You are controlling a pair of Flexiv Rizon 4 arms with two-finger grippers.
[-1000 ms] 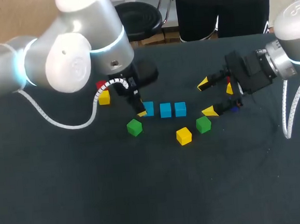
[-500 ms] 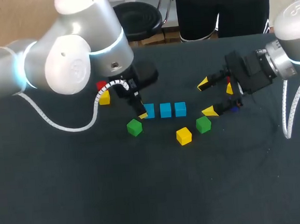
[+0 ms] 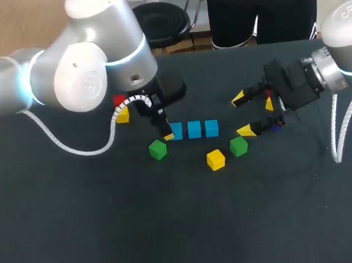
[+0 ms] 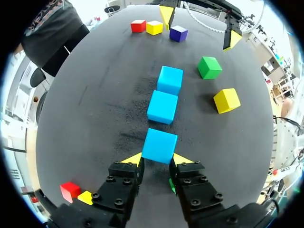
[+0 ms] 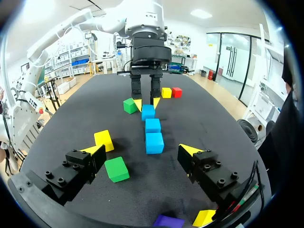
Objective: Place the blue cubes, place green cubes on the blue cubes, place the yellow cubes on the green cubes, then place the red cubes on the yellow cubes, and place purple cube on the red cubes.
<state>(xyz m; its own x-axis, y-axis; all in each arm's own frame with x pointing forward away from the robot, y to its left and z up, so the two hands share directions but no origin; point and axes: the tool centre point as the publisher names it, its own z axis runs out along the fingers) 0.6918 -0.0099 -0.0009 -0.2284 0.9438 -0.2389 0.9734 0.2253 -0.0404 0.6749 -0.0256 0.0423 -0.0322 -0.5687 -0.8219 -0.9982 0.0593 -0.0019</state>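
Cubes of blue sit in a straight row of three at the middle of the dark table (image 3: 171, 229), close together with slim gaps between them. The left gripper (image 4: 158, 159) is down at one end of the row. Its yellow tips are narrowly set and meet the end blue cube (image 4: 159, 146) on both sides, and the cube rests on the cloth. Beyond it come the middle blue cube (image 4: 162, 106) and the far blue cube (image 4: 170, 80).

One green cube (image 3: 157, 149) lies just beside the left gripper, on the near side of the row. A yellow cube (image 3: 122, 115) and a red cube (image 3: 119, 100) lie together behind the left arm, by its white cable.

The right gripper (image 3: 242, 114) hangs past the other end of the row with its fingers spread wide and nothing between them. A second green cube (image 3: 239, 146) rests close to its nearer tip, and a second yellow cube (image 3: 215, 159) lies just beside that green one, towards the table's middle. Behind the right gripper's fingers sit the purple cube (image 4: 178, 33), another yellow cube (image 4: 154, 27) and another red cube (image 4: 138, 25), grouped near one another.
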